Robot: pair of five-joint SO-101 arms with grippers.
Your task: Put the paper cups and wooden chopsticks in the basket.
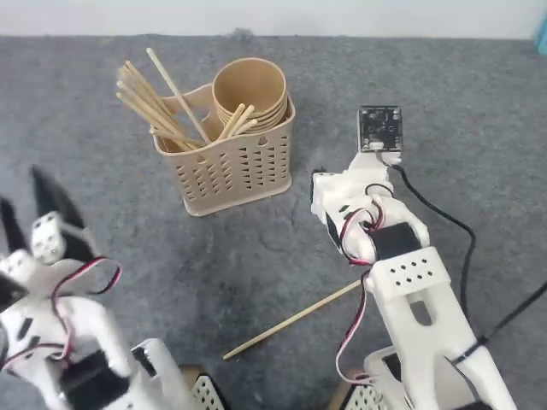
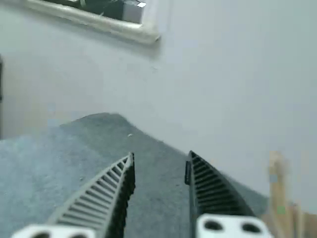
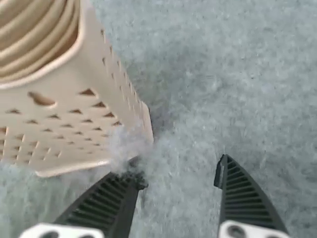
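High view puts one loose chopstick point(image 1: 291, 323) nearest, flat on the grey tabletop point(image 1: 479, 111) between the arms. Its long axis slants from near-left to far-right, and its far tip slips under the right arm point(image 1: 410, 282). I take it for the last piece to collect. The left end effector point(image 2: 161, 163) is spread open and empty, up off the surface, aimed at the wall point(image 2: 237, 74). The right end effector point(image 3: 181, 173), also released and empty, points down just beside the basket point(image 1: 231, 171). Farther back, the basket holds stacked paper cups point(image 1: 249, 90) on the right and a bundle of chopsticks point(image 1: 149, 98) leaning up and left.
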